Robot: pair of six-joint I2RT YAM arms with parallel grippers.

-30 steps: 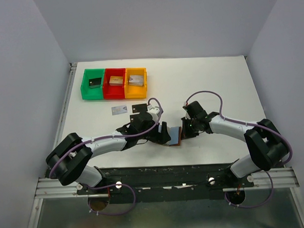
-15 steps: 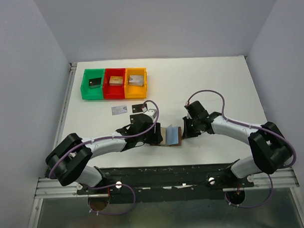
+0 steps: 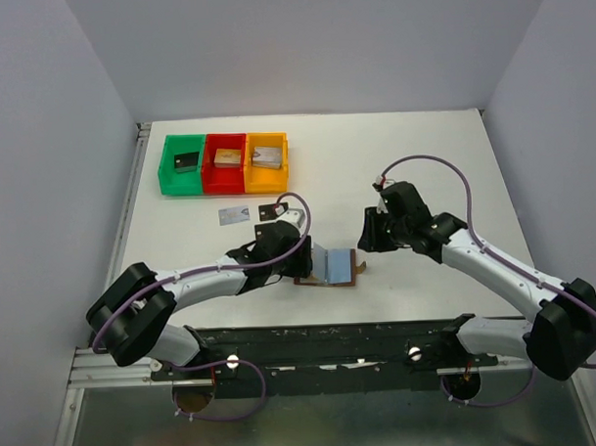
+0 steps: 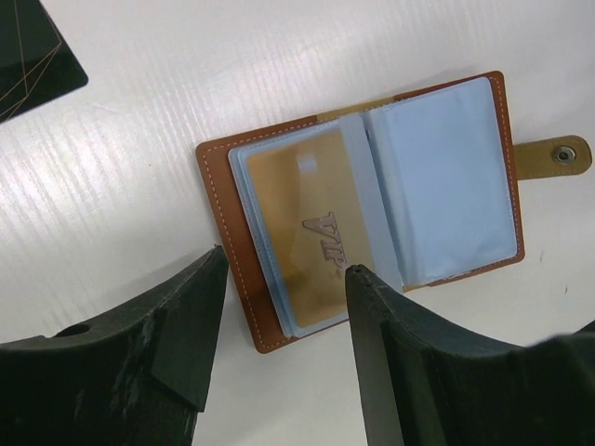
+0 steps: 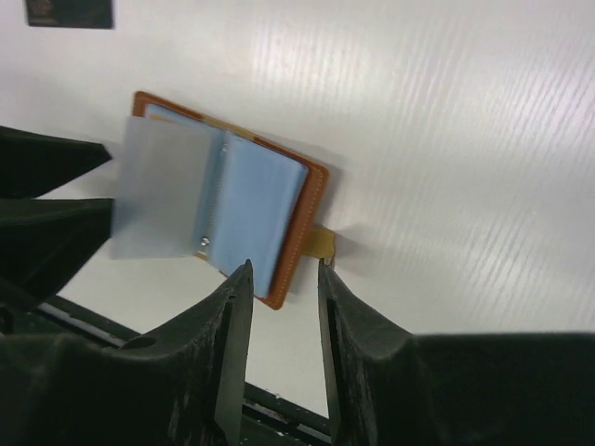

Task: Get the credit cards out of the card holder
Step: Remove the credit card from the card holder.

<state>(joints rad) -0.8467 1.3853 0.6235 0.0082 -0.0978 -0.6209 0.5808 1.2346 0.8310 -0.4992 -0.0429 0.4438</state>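
the card holder lies open on the white table close to the near edge, between the two arms, brown leather down and its light blue plastic leaves facing up. one clear leaf stands lifted from the spine, and the snap tab sticks out flat on the wallet's right side. a gold-tan card marked "vip" sits tucked in the sleeve on the left half. the left gripper is over that left half with its claw released: one fingertip is just beside the wallet's left edge and the other is over the gold card near the spine. whether either tip touches cannot be told. the right gripper is to the wallet's right and a little farther back. it is apart from the leather, with its jaws parted by a narrow gap and nothing clasped in them. in its wrist view the tab shows between the fingertips. farther out, behind the left gripper, three cards lie flat on the table just beside each other, two black cards, one in front of the other, and to their left a silvery card. at the far left stands a row of three touching trays: a green tray with a black block, a red tray with a tan block, and an orange tray with a grey block.
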